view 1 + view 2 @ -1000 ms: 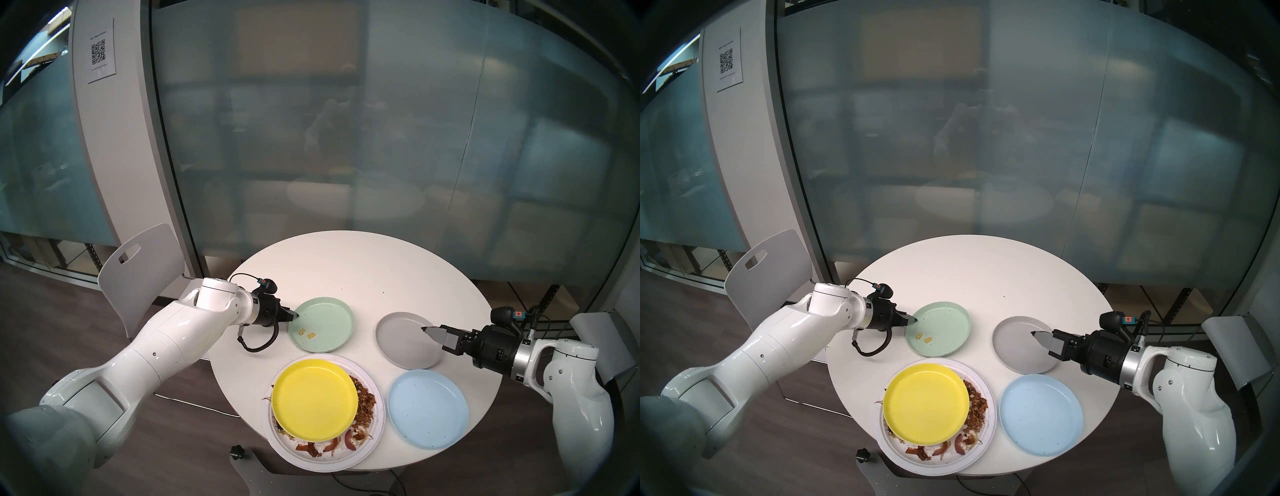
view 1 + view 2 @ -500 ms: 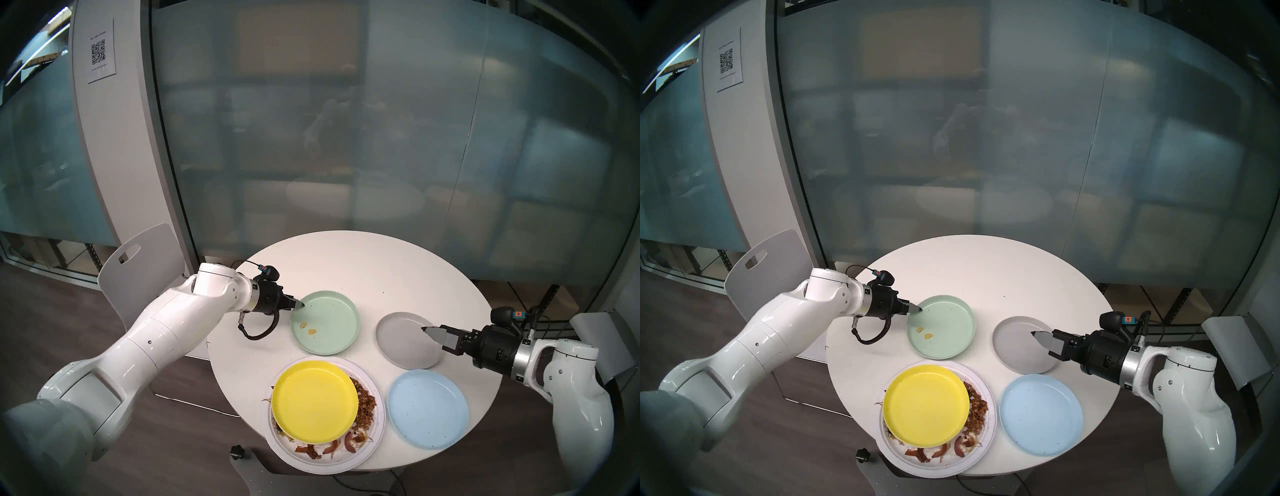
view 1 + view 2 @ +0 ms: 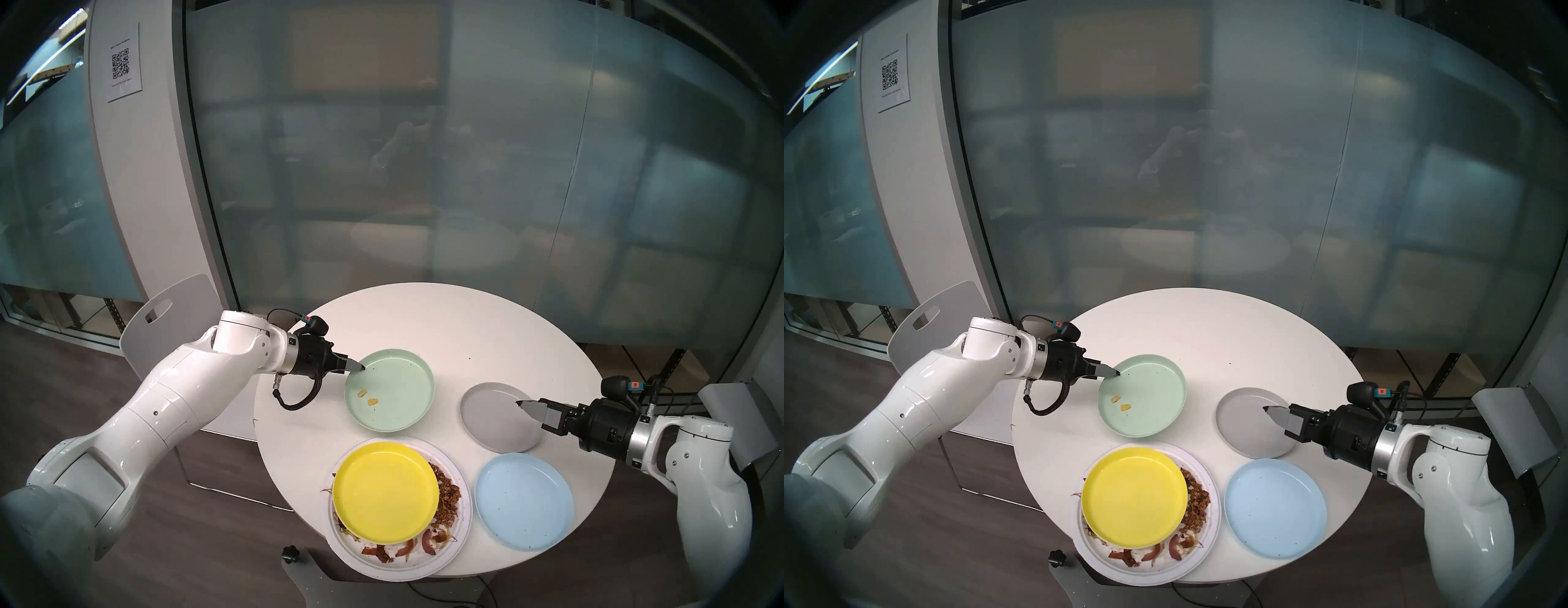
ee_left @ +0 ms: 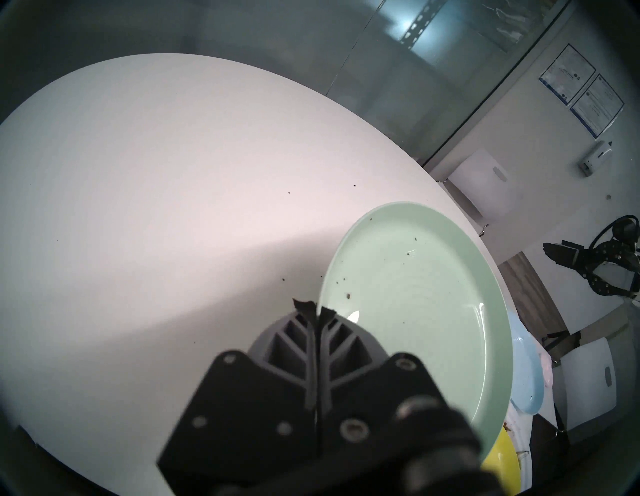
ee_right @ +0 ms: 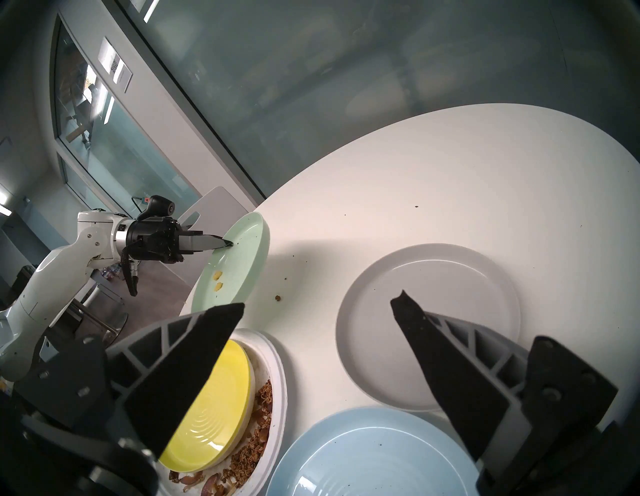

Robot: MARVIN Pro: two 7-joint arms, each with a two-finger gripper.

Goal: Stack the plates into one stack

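My left gripper (image 3: 358, 366) (image 4: 316, 310) is shut on the left rim of the mint green plate (image 3: 394, 390) (image 5: 239, 263). That plate is lifted and tilted, with two yellow food bits on it. The yellow plate (image 3: 384, 492) lies on the larger white paper plate (image 3: 407, 571), which is strewn with food, at the table's near edge. A pale plate edge (image 5: 252, 377) shows under the yellow one. The grey plate (image 3: 492, 418) and the light blue plate (image 3: 524, 501) lie flat on the right. My right gripper (image 3: 524, 405) (image 5: 322, 299) hangs open and empty over the grey plate's right side.
The round white table (image 3: 445, 331) carries a few dark crumbs (image 5: 277, 297). A white chair (image 3: 169, 322) stands behind my left arm and another chair (image 3: 729, 412) by my right arm. Frosted glass walls rise just beyond the table.
My left gripper has risen with the mint green plate, lifting and tilting it. The right arm has not moved.
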